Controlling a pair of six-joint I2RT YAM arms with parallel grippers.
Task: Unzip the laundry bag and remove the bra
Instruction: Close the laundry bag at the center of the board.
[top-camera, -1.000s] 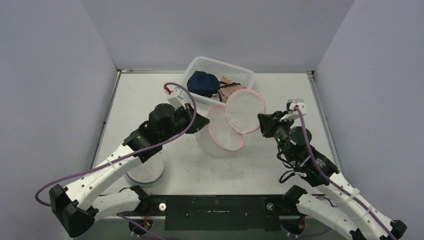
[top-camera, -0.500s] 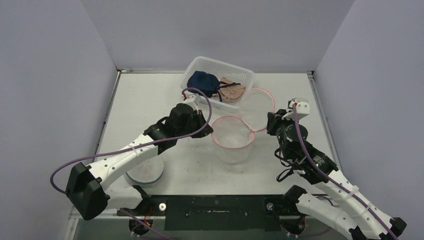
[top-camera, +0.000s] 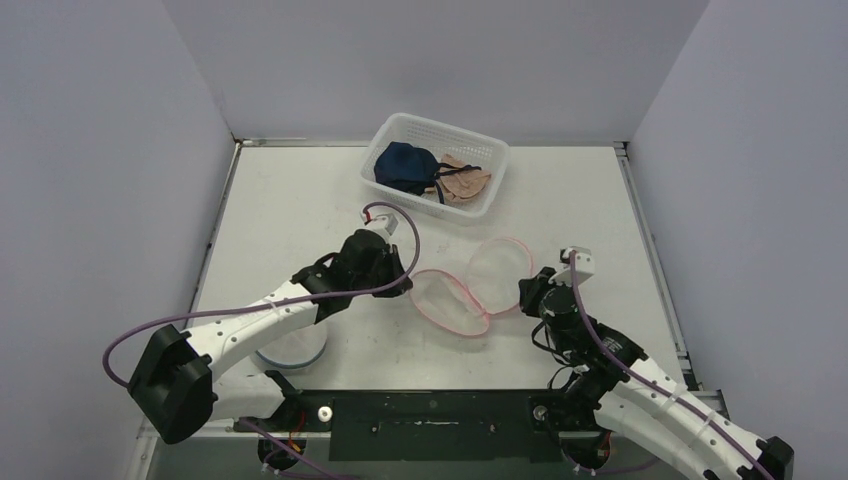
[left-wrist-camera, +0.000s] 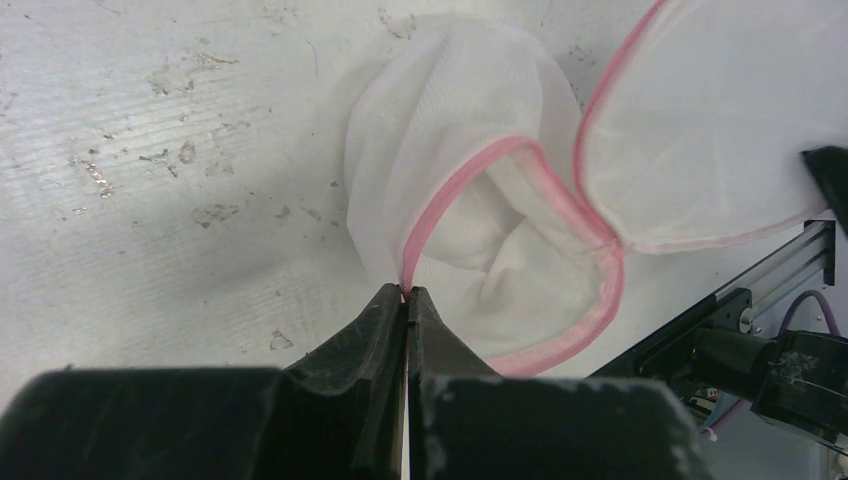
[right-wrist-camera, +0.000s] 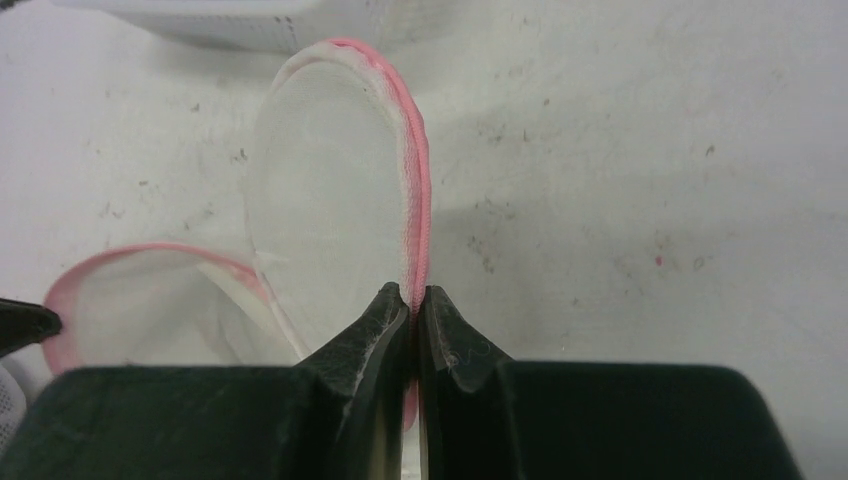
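Centrally, left tool (top-camera: 407, 284) and right tool (top-camera: 524, 293) pinch the laundry bag (top-camera: 448, 303) rim.

Laundry bag (top-camera: 450, 302) at frame centre on table (top-camera: 300, 200), two halves side by side. Left gripper (top-camera: 408, 285) touching its left rim, right gripper (top-camera: 523, 296) its right rim. Basket (top-camera: 452, 128) behind, upper centre; garments (top-camera: 405, 165) inside. Round item (top-camera: 290, 348) lower left, partly under left arm.

Qty: 2 bras (top-camera: 405, 165), 1 basket (top-camera: 441, 124) — 2 bags (top-camera: 449, 301).
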